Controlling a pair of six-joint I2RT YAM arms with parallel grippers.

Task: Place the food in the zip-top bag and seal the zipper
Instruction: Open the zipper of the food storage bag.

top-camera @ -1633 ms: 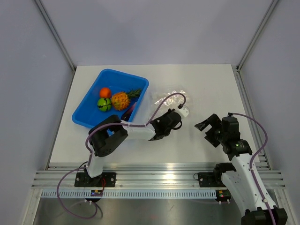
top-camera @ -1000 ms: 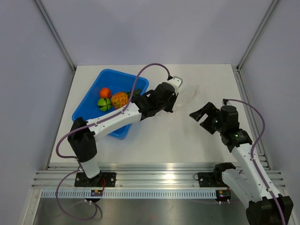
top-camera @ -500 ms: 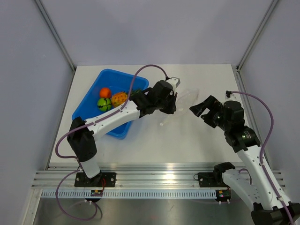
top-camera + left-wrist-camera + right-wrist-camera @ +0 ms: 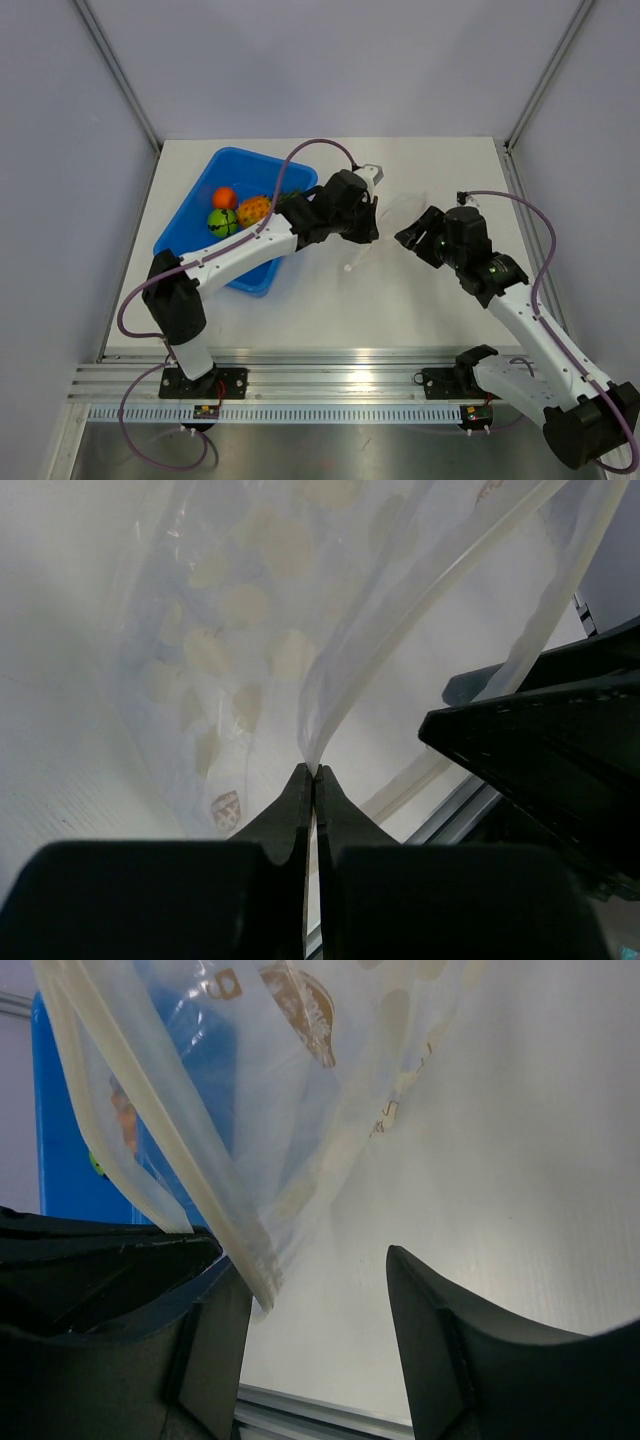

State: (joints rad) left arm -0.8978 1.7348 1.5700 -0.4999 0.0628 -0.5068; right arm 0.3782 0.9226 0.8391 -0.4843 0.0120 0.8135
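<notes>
1. Spanning the whole workspace, the table [image 4: 420, 300] gives the bag nothing to rest on at this moment. The bag hangs off the surface between the two arms, so the opening has to be made in the air.
2. The blue tray [image 4: 190, 240] sits at the left with the food inside it: orange ball [image 4: 225, 197], green ball [image 4: 222, 221] and pineapple [image 4: 255, 210]. I cannot make out the eggplant.
3. The zip-top bag [image 4: 250, 630] hangs from one lip and is empty, well apart from the tray.
4. The left gripper [image 4: 312, 775] has its jaws pressed together on that lip, pinching a thin fold of film.
5. The right gripper [image 4: 320, 1270] has its jaws spread, with the bag's free edge just beside its left finger and not clamped.
6. The step in hand looks to be taking the opposite lip. It should bite only the near layer, close to the zipper [image 4: 170, 1150], and shut fully before pulling.
7. Then draw the two lips apart gently, since a hard tug could slip the film from the left pinch.
</notes>
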